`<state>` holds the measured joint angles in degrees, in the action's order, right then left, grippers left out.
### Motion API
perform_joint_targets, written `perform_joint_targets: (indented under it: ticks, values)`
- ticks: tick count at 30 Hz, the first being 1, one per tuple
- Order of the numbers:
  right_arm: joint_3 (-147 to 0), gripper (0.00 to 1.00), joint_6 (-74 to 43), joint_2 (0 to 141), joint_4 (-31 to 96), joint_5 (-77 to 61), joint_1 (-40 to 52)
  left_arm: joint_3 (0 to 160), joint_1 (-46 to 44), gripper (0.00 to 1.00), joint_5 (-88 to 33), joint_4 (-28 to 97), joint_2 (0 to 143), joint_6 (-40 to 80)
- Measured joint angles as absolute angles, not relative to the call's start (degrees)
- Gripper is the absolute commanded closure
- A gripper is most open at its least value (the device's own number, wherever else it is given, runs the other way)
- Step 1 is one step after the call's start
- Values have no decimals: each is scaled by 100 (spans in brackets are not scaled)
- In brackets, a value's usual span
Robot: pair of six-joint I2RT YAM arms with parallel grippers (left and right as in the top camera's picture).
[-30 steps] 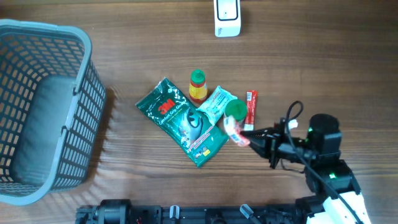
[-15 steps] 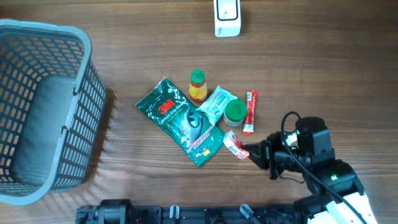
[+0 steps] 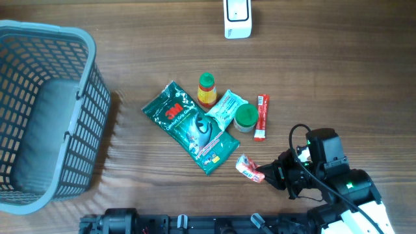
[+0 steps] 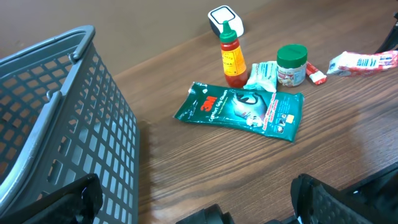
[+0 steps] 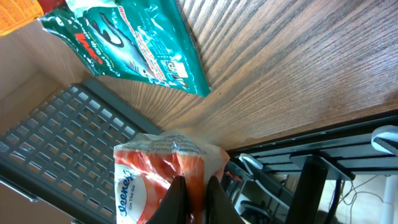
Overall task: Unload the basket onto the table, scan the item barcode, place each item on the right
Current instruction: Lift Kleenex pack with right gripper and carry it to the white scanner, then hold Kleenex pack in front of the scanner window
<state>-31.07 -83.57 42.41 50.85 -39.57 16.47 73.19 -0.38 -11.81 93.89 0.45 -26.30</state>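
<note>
My right pincer (image 3: 263,174) clenches the red-and-white packet (image 3: 248,168), its lower end cut off in wrist view; left pincer (image 4: 199,202) released, fingers mostly cropped.

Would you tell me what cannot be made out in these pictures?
1. Barcode on the packet: too small overhead; in the right wrist view the right gripper covers its lower end.
2. Top of the scanner: cut off by the overhead edge.
3. Left side of the basket: cut off overhead.
</note>
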Motion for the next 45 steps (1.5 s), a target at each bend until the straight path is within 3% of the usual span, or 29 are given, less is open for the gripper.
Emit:
perform_joint_targets:
  ticks: [9,18,23,37,45]
  values:
    - [-3983,95,-7367,4241,4753,-2991,1647,7319,-38,0,-1181,9389,45,-2633]
    - [-4622,95,-5625,4595,2421,-676,1647,7319,-38,0,-1181,9386,45,-2630]
    - [-4628,95,-4545,5846,698,-228,1647,7314,-38,0,-1181,9384,47,-2630]
    - [-4681,95,-2884,10440,-5994,-32,1647,7312,-38,0,-1181,9393,47,-2630]
    - [-6149,95,-1774,12285,-6259,5,1647,7312,-38,0,-1181,9389,47,-2630]
